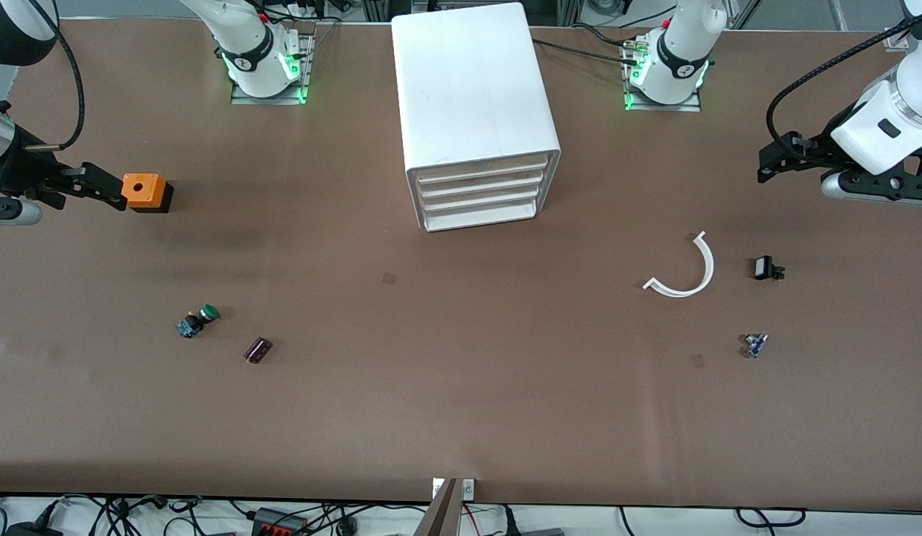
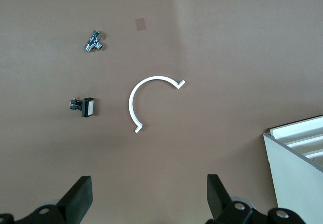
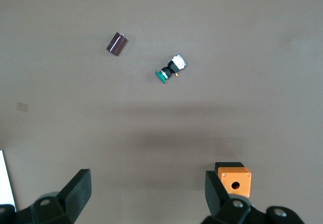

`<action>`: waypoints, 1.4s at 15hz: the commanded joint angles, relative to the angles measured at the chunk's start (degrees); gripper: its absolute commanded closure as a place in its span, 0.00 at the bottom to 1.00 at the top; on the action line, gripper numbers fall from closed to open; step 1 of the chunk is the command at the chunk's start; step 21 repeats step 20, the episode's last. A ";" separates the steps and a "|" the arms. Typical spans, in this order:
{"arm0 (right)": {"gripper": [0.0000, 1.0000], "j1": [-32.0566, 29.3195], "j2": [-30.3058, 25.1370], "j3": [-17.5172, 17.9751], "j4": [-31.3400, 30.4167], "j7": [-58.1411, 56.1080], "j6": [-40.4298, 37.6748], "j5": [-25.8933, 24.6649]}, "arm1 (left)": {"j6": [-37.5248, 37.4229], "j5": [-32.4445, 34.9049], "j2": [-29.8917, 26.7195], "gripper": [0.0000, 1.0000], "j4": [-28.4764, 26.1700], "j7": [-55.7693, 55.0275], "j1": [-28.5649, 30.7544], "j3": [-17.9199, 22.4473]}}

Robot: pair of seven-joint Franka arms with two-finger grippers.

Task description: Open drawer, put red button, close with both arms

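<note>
Clock face laid on the table as the front camera sees it: 12 at the robots' bases, 6 at the camera, 3 at the left arm's end.

1. Dark maroon cylinder (image 1: 258, 350), lying on its side, at 8 o'clock.
2. Small blue-and-silver metal fitting (image 1: 755, 345), at 4 o'clock.
3. Push-button with green mushroom cap on a black-and-blue body (image 1: 199, 320), lying on its side at 8 o'clock, near item 1 and apart from it.
4. White plastic half-ring with hooked ends (image 1: 684, 272), flat on the table at 3 o'clock.
5. Small black part with a pale face (image 1: 766, 268), near item 4, toward the left arm's end.
6. White four-drawer cabinet (image 1: 476, 89), at 12 o'clock, front toward the camera, all drawers closed.
7. Orange cube with a round hole on top (image 1: 144, 192), at 10 o'clock.
8. Right gripper (image 1: 107, 190), fingers spread wide and holding nothing, over the table at 10 o'clock, just beside item 7.
9. Left gripper (image 1: 777, 158), fingers spread wide and holding nothing, over the table at 2 o'clock, items 4 and 5 well apart from it toward the camera.
10. Red button: its place relative to either gripper cannot be told from these views.
</note>
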 commanded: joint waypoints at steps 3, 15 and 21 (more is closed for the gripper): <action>0.00 -0.38 -2.59 0.44 -2.51 -1.25 1.15 -0.40 | -1.24 0.22 0.98 0.00 1.94 1.07 -0.34 0.20; 0.00 -1.00 -2.06 0.09 -2.34 -1.34 1.06 -1.37 | -1.07 2.07 0.89 0.00 2.03 1.07 -0.52 0.02; 0.00 -0.56 -1.97 0.18 -2.16 -1.25 1.23 -1.45 | -1.07 2.07 0.89 0.00 2.03 1.07 -0.52 0.02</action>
